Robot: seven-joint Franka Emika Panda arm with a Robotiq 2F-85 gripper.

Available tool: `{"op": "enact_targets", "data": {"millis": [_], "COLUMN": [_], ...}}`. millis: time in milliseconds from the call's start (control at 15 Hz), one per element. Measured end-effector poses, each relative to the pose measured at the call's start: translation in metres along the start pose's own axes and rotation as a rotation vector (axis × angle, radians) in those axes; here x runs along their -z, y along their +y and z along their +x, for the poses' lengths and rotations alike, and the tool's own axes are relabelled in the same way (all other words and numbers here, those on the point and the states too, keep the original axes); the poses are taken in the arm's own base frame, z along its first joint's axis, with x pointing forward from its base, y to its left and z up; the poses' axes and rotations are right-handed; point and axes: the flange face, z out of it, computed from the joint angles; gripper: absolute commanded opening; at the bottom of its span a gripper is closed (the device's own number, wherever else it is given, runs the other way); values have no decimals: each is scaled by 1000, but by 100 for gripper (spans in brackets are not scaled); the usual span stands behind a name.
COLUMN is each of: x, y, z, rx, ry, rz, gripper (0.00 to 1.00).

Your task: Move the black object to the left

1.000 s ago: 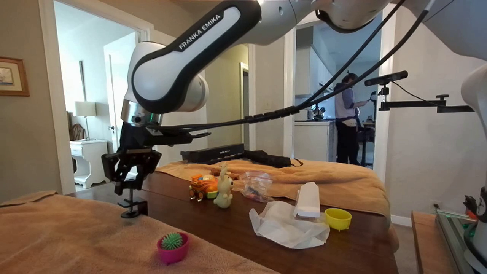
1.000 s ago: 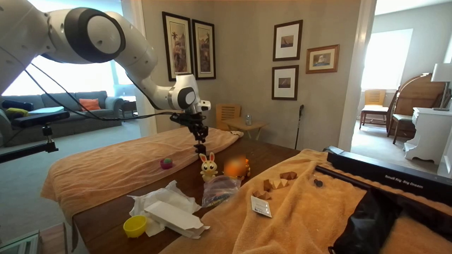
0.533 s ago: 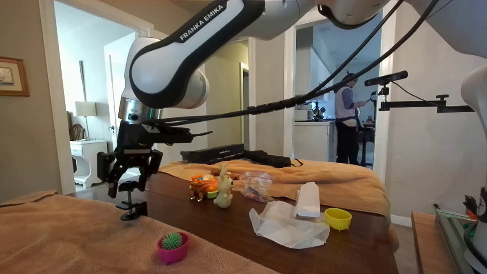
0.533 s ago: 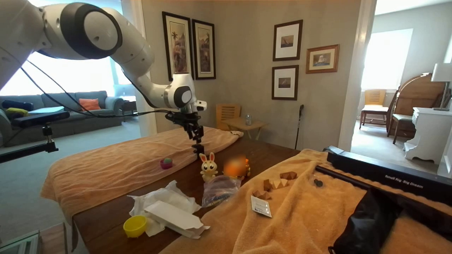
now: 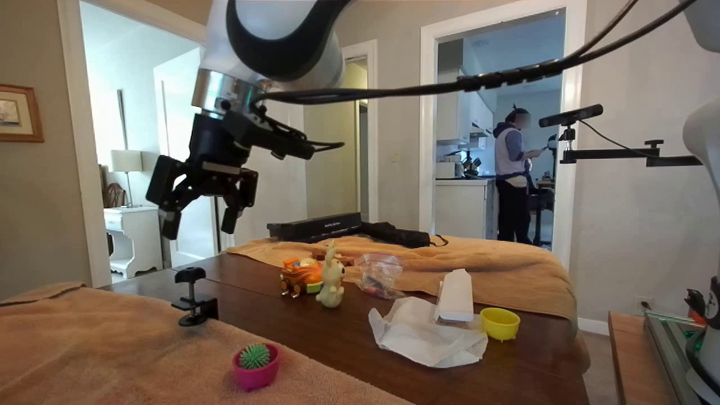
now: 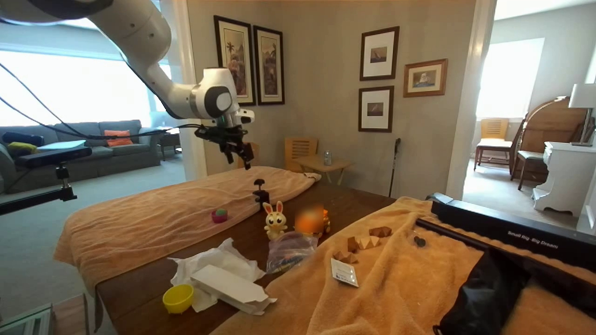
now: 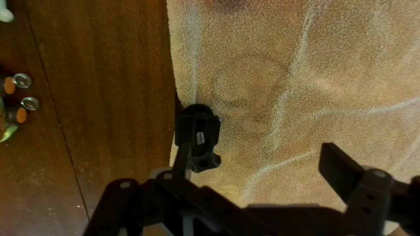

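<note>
I count one black object [image 5: 197, 305], one pink bowl [image 5: 257, 380] cradling one green ball [image 5: 254, 356], one yellow bowl [image 5: 500, 331], one toy rabbit [image 5: 331, 288], one orange toy [image 5: 304, 275], one white box [image 5: 456, 295] on one white sheet [image 5: 419, 340], and two tan towels [image 6: 153, 218]. My gripper [image 5: 199, 230] hangs clear above the black object, jaws pointing down, spread wide on air. That object stands upright on a towel border, towards the short edge of the table [image 5: 270, 312] farthest from the yellow bowl; brown wood gives me room towards the orange toy, and towel stretches towards the long edge.
</note>
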Motion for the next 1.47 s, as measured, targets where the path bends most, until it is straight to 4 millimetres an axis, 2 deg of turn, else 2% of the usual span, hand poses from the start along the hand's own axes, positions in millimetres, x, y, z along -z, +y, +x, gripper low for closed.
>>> {"op": "enact_targets", "data": {"millis": [267,600,867,1067,1467], "x": [49,82,86,82,88], "y": [42,99,131,146,168], "z": [-18,-50,-77,-92,-104], "rx": [-120,-207,-116,-74,-45], "ry": [-11,-98,-168,-227,-278], "rz": [29,94,106,94,-65], "gripper": [100,100,100,100,100]}}
